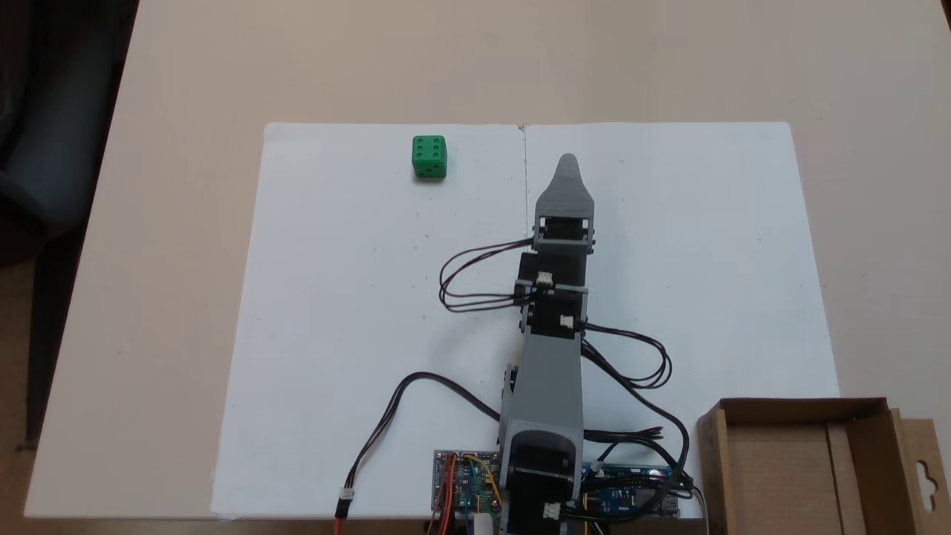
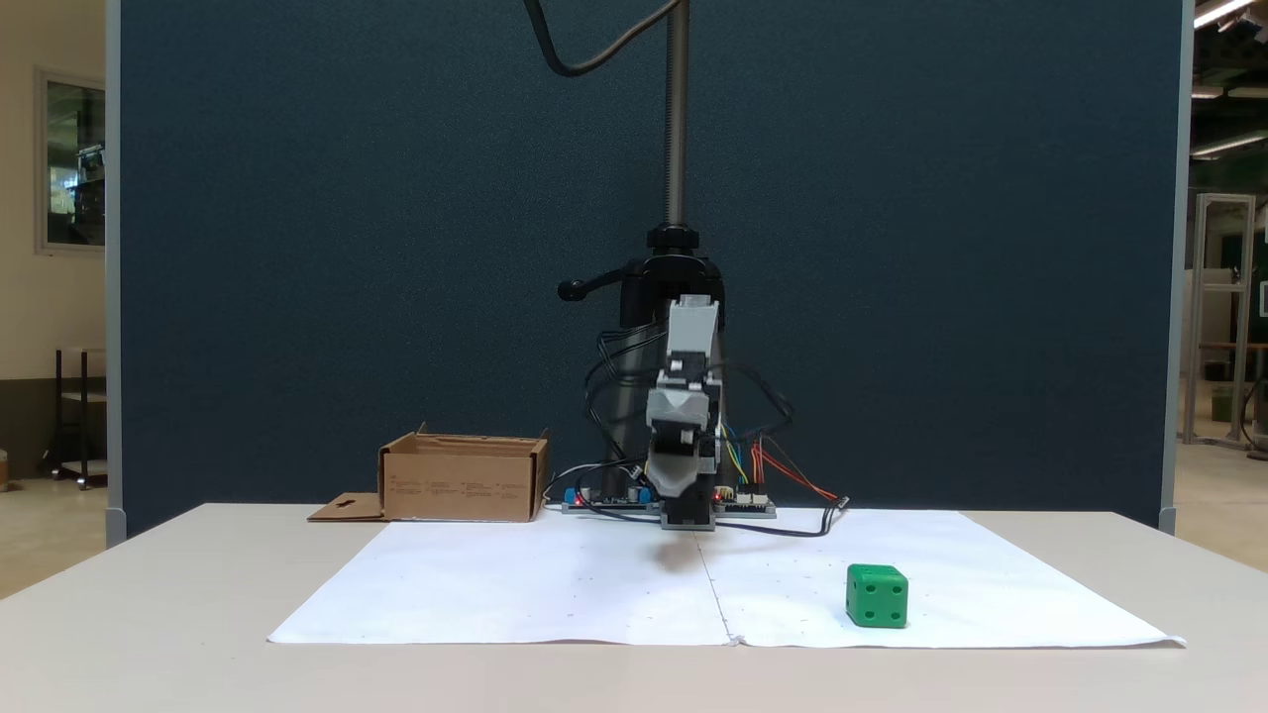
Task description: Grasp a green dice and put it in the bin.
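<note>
On the white paper (image 1: 334,312), the green dice (image 1: 429,157) is sitting well apart from the gripper (image 1: 567,165), whose grip state I cannot tell; a skewed approach risks knocking it away

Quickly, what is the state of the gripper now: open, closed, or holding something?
Gripper: cannot be told whether open or closed, since one tip shows in both fixed views. It holds nothing; the green dice lies apart on the paper.

White paper sheets (image 1: 356,312) are being shown spread edge to edge over a beige table (image 1: 171,148). Circuit boards (image 1: 464,483) with coloured wires are being seen at the near edge, and a dark blue partition (image 2: 347,248) behind.
</note>
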Controlling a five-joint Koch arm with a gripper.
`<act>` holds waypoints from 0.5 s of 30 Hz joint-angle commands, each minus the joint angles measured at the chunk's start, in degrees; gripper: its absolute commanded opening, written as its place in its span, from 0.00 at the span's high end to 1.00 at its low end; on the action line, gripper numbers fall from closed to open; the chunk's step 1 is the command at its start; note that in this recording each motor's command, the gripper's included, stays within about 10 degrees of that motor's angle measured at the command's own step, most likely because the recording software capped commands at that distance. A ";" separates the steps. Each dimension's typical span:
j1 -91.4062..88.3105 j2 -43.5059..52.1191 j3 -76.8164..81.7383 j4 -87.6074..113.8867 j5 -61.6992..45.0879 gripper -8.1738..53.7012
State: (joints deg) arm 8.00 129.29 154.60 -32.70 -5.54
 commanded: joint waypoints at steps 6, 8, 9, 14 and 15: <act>1.93 6.33 -20.39 28.11 0.44 0.18; 1.41 6.15 -26.46 35.58 0.44 0.18; 1.23 6.06 -29.51 38.74 0.44 0.18; -0.26 1.85 -45.70 55.35 0.62 0.20; -1.14 1.14 -48.43 58.60 0.70 0.20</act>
State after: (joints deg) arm 6.86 129.02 109.42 19.60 -5.54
